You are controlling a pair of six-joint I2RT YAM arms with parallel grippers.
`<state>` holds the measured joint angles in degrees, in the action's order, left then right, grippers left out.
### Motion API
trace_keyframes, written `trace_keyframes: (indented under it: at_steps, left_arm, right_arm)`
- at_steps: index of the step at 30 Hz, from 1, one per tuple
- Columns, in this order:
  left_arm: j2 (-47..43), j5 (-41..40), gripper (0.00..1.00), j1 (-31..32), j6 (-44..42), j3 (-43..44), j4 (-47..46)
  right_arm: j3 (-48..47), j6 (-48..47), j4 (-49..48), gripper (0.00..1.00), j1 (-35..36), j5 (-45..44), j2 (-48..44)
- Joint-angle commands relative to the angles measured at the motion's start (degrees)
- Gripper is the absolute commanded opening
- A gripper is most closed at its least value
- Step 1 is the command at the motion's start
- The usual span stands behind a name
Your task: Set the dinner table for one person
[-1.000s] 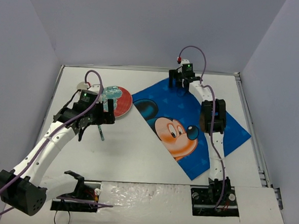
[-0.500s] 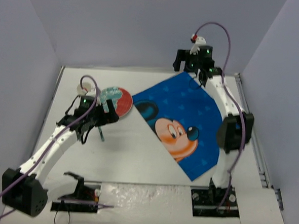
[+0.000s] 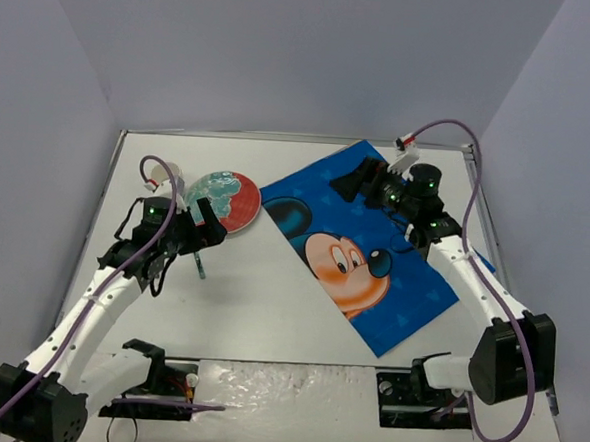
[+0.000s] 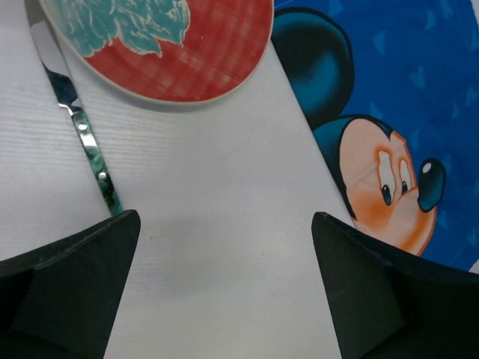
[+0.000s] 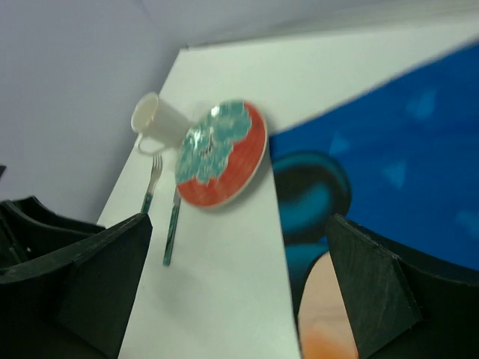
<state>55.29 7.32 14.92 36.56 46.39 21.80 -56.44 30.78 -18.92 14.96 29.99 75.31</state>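
Note:
The dinner table [image 3: 270,310] is a white top inside lavender walls. A blue cartoon-mouse placemat [image 3: 373,256] lies slanted on its right half. A red and teal plate [image 3: 232,199] lies left of the mat, with a white cup [image 3: 163,176] behind my left arm. A green-handled knife [image 3: 200,263] lies beside the plate, and a fork [image 5: 150,183] lies left of it. My left gripper [image 3: 213,223] is open and empty at the plate's near-left edge. My right gripper [image 3: 351,181] is open and empty above the mat's far corner, pointing left.
The left wrist view shows the plate [image 4: 165,45], the knife [image 4: 82,134] and the placemat [image 4: 389,112] beyond bare tabletop. The right wrist view shows the cup [image 5: 157,120], plate [image 5: 221,153], knife [image 5: 172,224] and placemat [image 5: 389,164]. A metal rail [image 3: 506,294] runs along the right edge.
My right arm has risen from the mat's far edge, and its gripper now points left over the mat. My left gripper has stayed by the plate.

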Motion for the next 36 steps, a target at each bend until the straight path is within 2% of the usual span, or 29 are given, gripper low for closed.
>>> trace_keyframes:
  at_steps: [1,4,10,14,18,28,36]
  left_arm:
    - [-4.74,-3.27,0.97,-0.42,-6.93,4.84,7.03]
    - [-6.38,-2.82,0.97,-0.39,-8.49,5.57,11.49]
    - [-9.50,-5.52,0.97,-0.33,-8.98,5.49,16.32]
    - [-10.29,-12.08,0.97,-0.33,-10.47,7.06,21.34]
    - [-11.61,-14.21,0.97,-0.33,-10.82,8.46,24.46]
    - [-12.26,-13.61,0.97,-0.24,-11.07,10.68,25.74]
    - [-12.72,-13.73,0.97,0.23,-11.24,11.79,26.72]
  right_arm:
    - [5.55,7.71,-10.87,0.98,5.08,-0.45,-2.45]
    - [8.00,9.80,-14.93,0.96,7.03,-0.32,-0.26]
    - [9.81,17.07,-27.92,0.96,13.92,0.13,10.78]
    - [5.85,23.53,-38.39,0.95,17.58,-0.54,22.51]
    - [-0.03,30.03,-46.02,0.93,19.50,0.70,31.92]
    - [-10.59,39.20,-51.65,0.91,23.61,-4.33,49.39]
    - [-14.86,40.35,-48.41,0.89,25.18,-7.96,53.97]
